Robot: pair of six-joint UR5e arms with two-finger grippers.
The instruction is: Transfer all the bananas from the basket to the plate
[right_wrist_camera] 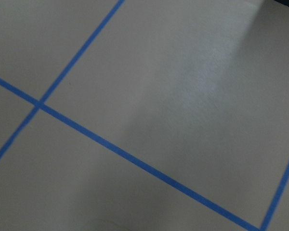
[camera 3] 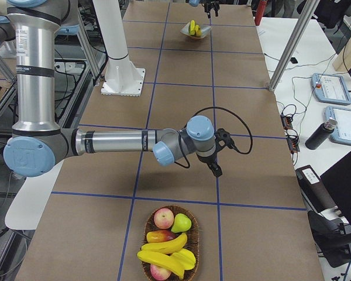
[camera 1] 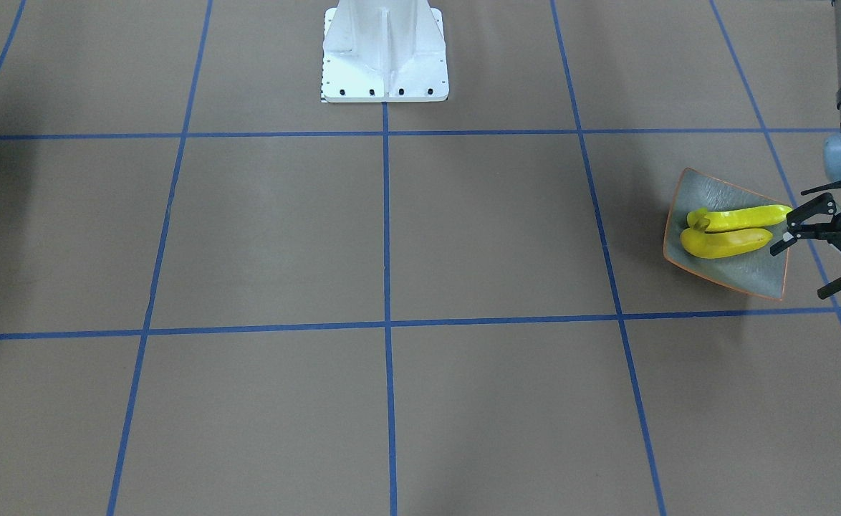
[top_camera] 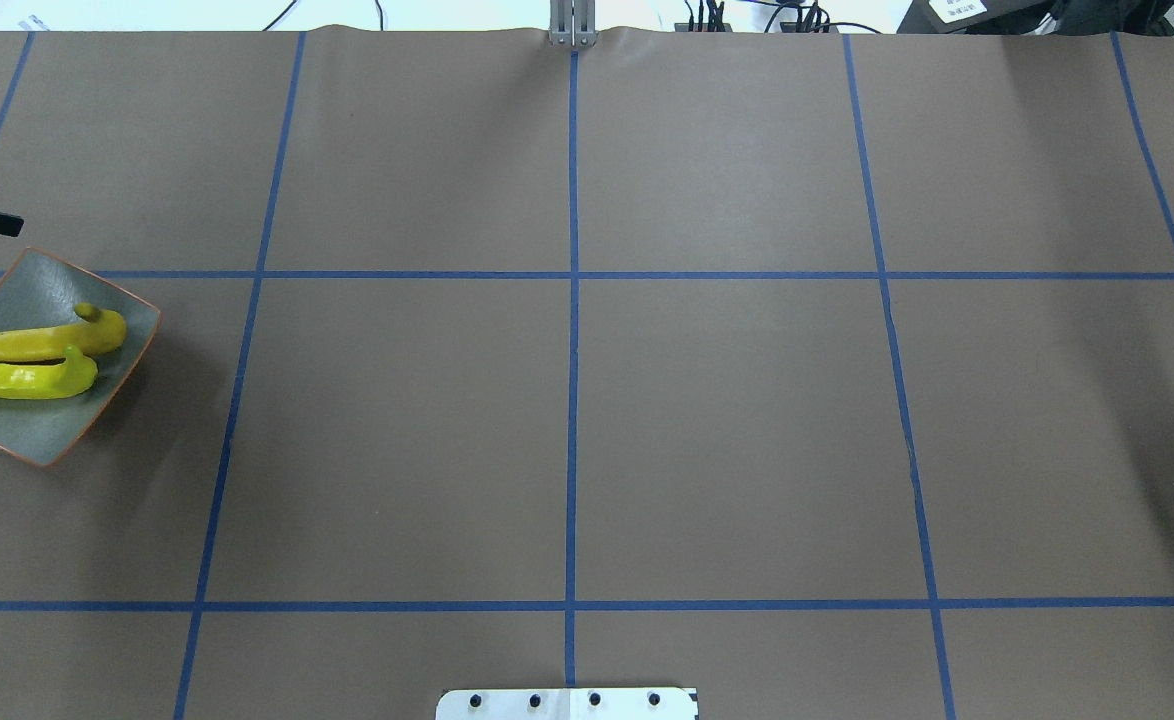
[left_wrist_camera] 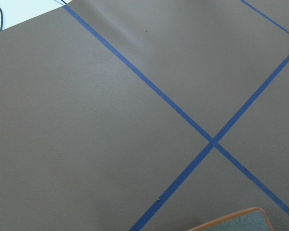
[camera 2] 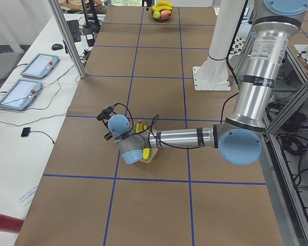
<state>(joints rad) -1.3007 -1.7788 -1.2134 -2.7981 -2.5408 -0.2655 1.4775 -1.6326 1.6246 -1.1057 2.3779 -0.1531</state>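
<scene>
1. Two bananas [camera 3: 161,261] in the basket [camera 3: 196,234], lying across it; right gripper [camera 3: 215,168] near the basket, spread open
2. Far from the basket: plate [camera 1: 750,276] with two more, left gripper [camera 1: 799,272] spread open

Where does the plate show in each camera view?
Front-facing: plate at right.
Overhead: plate at left edge.
Left side: mostly hidden under the wrist of the near arm.
Right side: plate far off, top centre.
Left wrist: plate corner, bottom right.
Right wrist: not in it.
Shared landmark: the white base, in all four fixed views.
</scene>
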